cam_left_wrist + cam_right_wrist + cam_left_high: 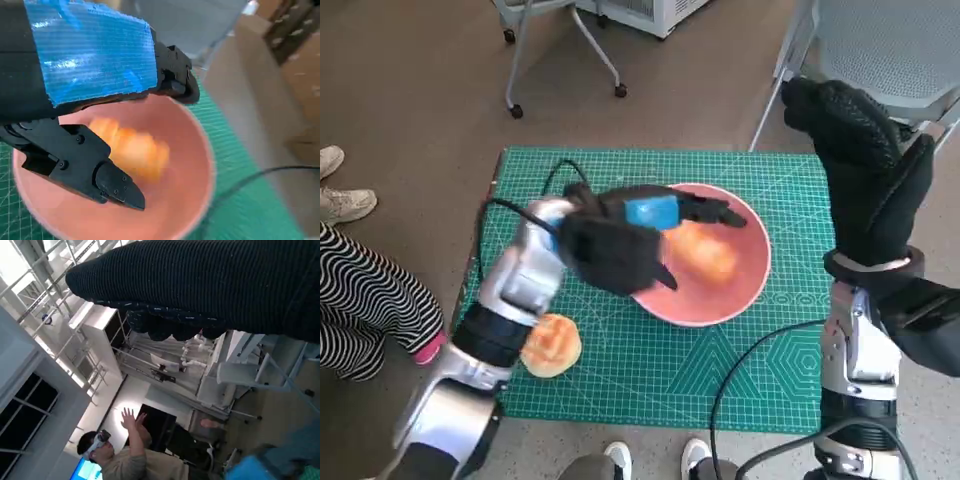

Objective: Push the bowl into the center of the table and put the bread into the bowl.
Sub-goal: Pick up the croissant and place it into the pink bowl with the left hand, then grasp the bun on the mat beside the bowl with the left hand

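Observation:
A pink bowl (740, 300) stands on the green mat (770, 370), a little right of the middle. An orange bread roll (703, 255) lies inside it. My left hand (638, 225) hovers over the bowl's left part, fingers spread above the roll and holding nothing. The left wrist view shows the blurred roll (135, 150) lying in the bowl (190, 200) under that hand (90, 60), between its separated fingers (115, 187). A second roll (551, 345) lies on the mat beside my left forearm. My gloved right hand (860, 150) is raised above the table's right edge, empty.
Chair legs on castors (560, 50) stand beyond the table; a grey chair (890, 50) is at the far right. A person's striped leg (370, 300) is at the left, and shoes (650, 460) at the near edge. A black cable (750, 370) crosses the mat's near right.

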